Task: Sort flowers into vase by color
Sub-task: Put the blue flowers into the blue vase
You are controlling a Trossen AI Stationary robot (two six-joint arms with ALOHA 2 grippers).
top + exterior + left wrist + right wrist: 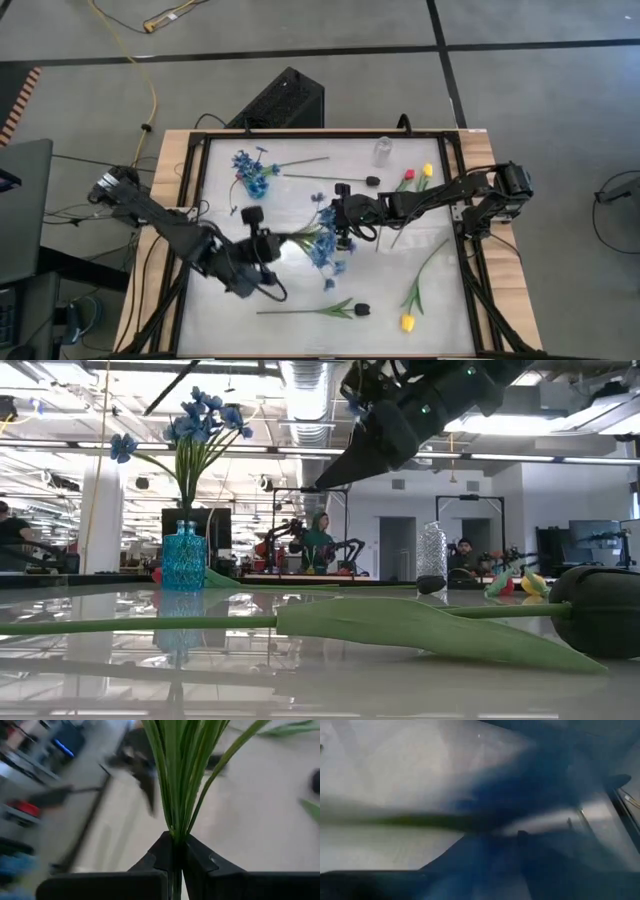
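**Over mid-tabletop: both grippers meet at a blue spray**

From above, your left gripper [268, 246] reaches in from the left edge and holds the green stems of a blue spray [322, 247], whose blossoms lie at the right gripper [338, 222], stretched in from the right side. Around them on the tabletop [430, 290] you have a blue vase [256, 183] with blue blossoms, a clear vase [383, 150], black-headed blooms [361, 310], a red tulip [407, 175] and yellow tulips [408, 322].

At table height, a black bloom [598, 610] and its leaf lie close across the foreground; the blue vase [183, 558] stands upright behind, and people sit in the room beyond.

Your left wrist camera shows the jaws clamped on a bundle of green stems [175, 780].

Your right wrist camera is filled with blurred blue; you cannot tell how those jaws stand.
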